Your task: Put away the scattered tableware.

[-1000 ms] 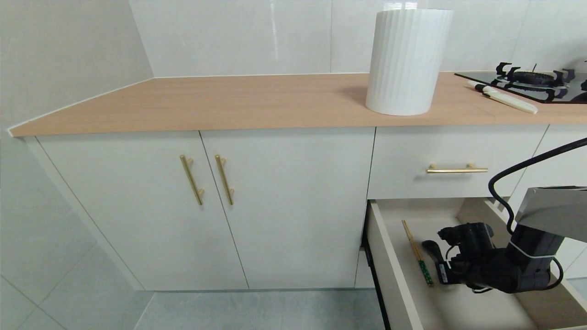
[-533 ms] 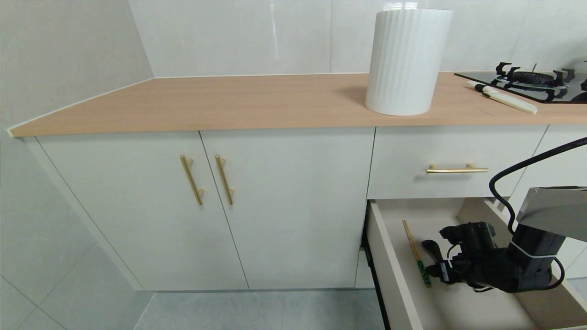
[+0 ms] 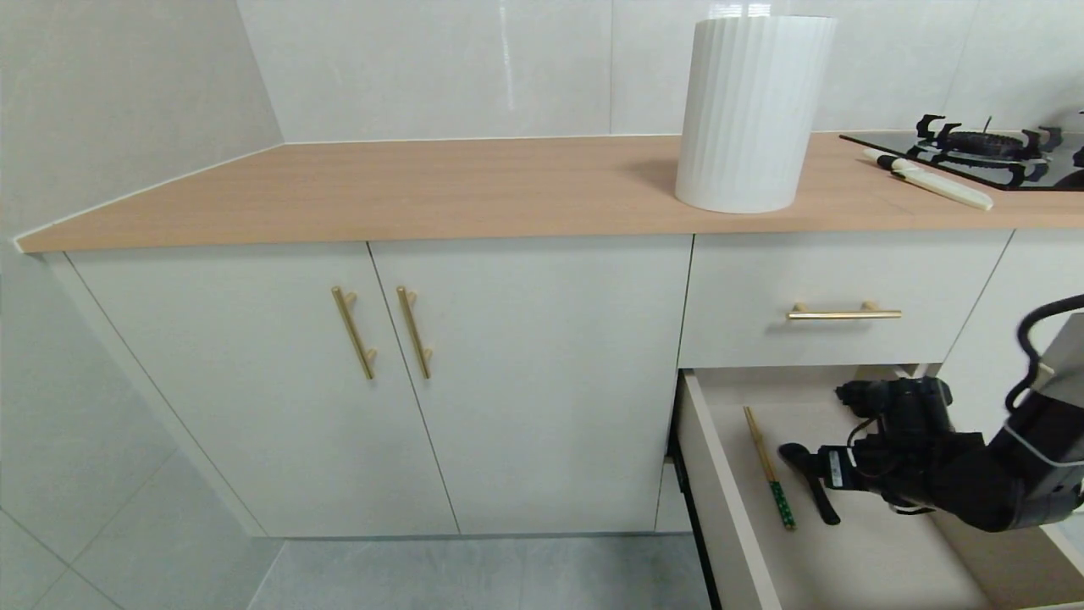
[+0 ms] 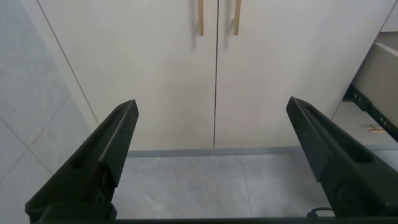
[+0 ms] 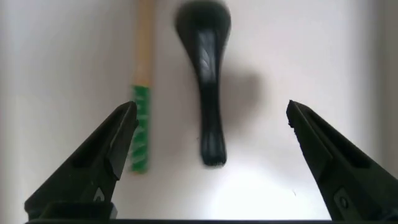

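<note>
Head: wood-grain bench [image 3: 423, 191] over pale flat doors [image 3: 508, 381]; below, open drawer [image 3: 727, 508], smooth beige, with slim wooden chopsticks [image 3: 766, 462], green-ended, near its left wall and a glossy black spoon [image 3: 796, 457] just beside.
Left wrist: left hand [image 4: 211, 155] spread wide before the doors.
Right wrist: right hand [image 5: 211, 146] wide apart, gripping nothing, above spoon and chopsticks.

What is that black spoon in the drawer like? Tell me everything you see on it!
The black spoon looks like one smooth, dark piece, maybe plastic. It has a rounded bowl at one end and a short handle that widens a little at its tip. It lies flat on the pale floor of the open drawer, beside the green-ended chopsticks but apart from them. The right gripper hangs over it with its fingers wide open, not holding it.
</note>
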